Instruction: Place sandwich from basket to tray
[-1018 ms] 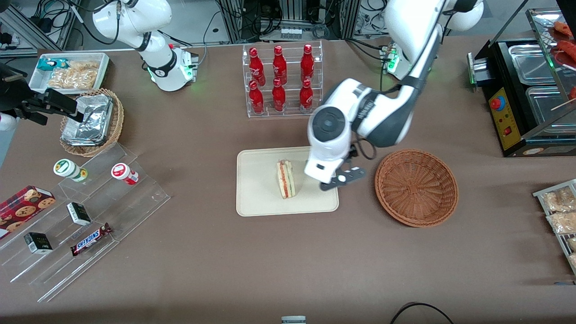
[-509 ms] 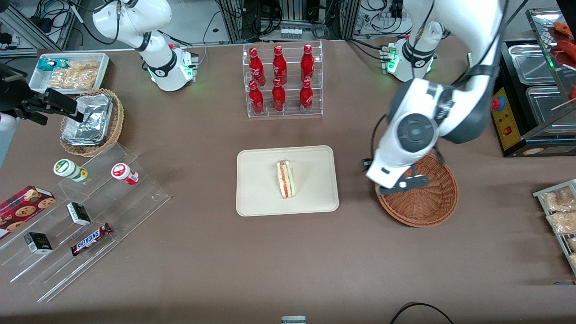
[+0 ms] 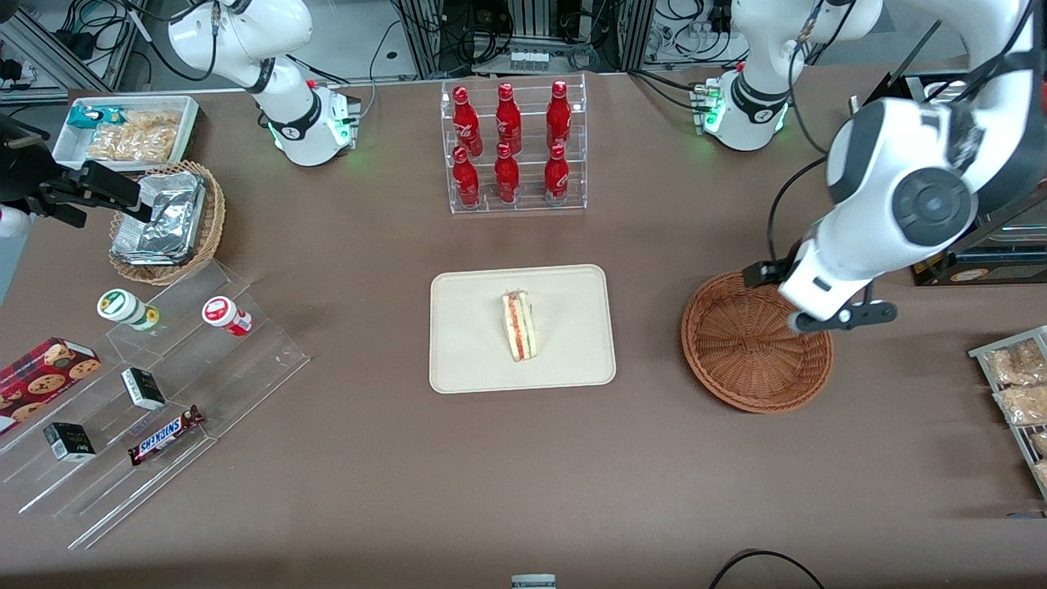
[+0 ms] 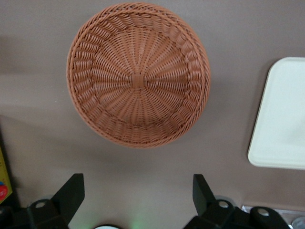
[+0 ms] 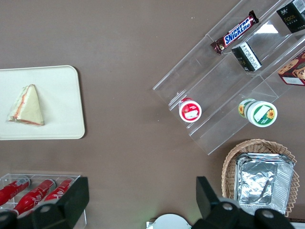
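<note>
Front view: sandwich (image 3: 519,325) is left on tray (image 3: 466,360); spread, empty tool (image 4: 138,198) has been withdrawn above basket (image 3: 757,352).

the only legible text is "snickers" on a candy bar (image 3: 166,435) lying on the clear stepped stand (image 3: 245,360).

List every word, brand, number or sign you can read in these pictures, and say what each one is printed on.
"SNICKERS": on the candy bar lying on the clear stepped display stand.
Red bottles in the clear rack: white script, too small to read.
Small dark boxes, cookie box and two round-lidded cups: print too small to read.
The sandwich, tray and basket carry no text.
The gripper, above the table beside the basket, is open and unmarked.
</note>
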### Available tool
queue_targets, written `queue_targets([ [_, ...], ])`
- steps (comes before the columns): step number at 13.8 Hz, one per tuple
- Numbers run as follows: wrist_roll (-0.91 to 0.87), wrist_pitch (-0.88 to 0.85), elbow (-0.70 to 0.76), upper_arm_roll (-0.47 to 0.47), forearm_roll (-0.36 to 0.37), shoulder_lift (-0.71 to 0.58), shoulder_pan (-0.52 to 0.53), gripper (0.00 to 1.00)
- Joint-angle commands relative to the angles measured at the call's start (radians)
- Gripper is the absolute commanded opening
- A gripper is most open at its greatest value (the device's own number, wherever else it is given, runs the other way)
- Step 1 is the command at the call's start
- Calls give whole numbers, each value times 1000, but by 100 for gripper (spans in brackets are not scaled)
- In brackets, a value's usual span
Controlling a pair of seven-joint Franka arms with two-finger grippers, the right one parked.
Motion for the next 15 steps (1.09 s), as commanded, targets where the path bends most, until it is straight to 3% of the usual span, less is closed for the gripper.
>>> queue_targets([
  [1, 83, -35, -32, -102, -3, -72, 119, 100],
  [3, 121, -56, -32, -156, -3, -100, 196, 100],
  [7, 209, -121, -19, -156, -5, -164, 253, 100],
  [15, 264, -259, 60, -150, 12, -204, 279, 100],
])
